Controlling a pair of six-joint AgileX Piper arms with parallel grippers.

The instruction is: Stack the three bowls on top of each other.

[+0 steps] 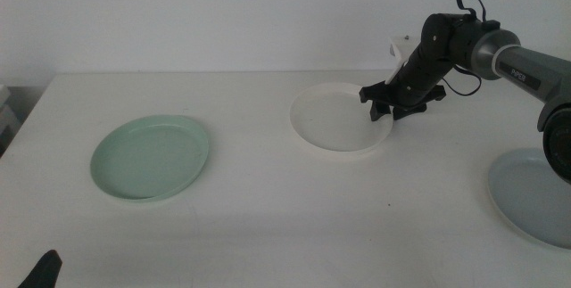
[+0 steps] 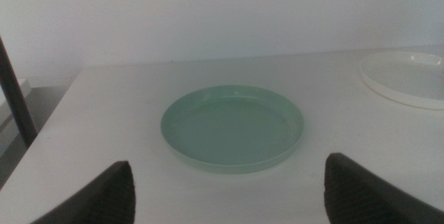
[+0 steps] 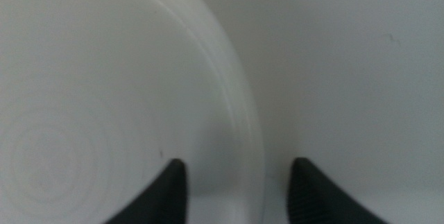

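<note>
The white bowl [image 1: 339, 119] sits on the table at the back centre-right. My right gripper [image 1: 382, 110] is closing and low at its right rim; in the right wrist view [image 3: 237, 186] one jaw is over the inside of the white bowl [image 3: 104, 99] and the other outside the rim. The mint green bowl [image 1: 150, 157] lies at the left and sits in the middle of the left wrist view [image 2: 232, 127]. My left gripper [image 2: 229, 196] is open, waiting short of it at the table's front left [image 1: 40, 272]. The grey bowl [image 1: 533, 197] lies at the right edge, partly cut off.
The white table [image 1: 268, 226] runs to a pale back wall. The right arm [image 1: 508, 56] reaches in from the right above the grey bowl. A dark post [image 2: 15, 92] stands off the table's left edge. The white bowl's rim shows in the left wrist view [image 2: 409, 78].
</note>
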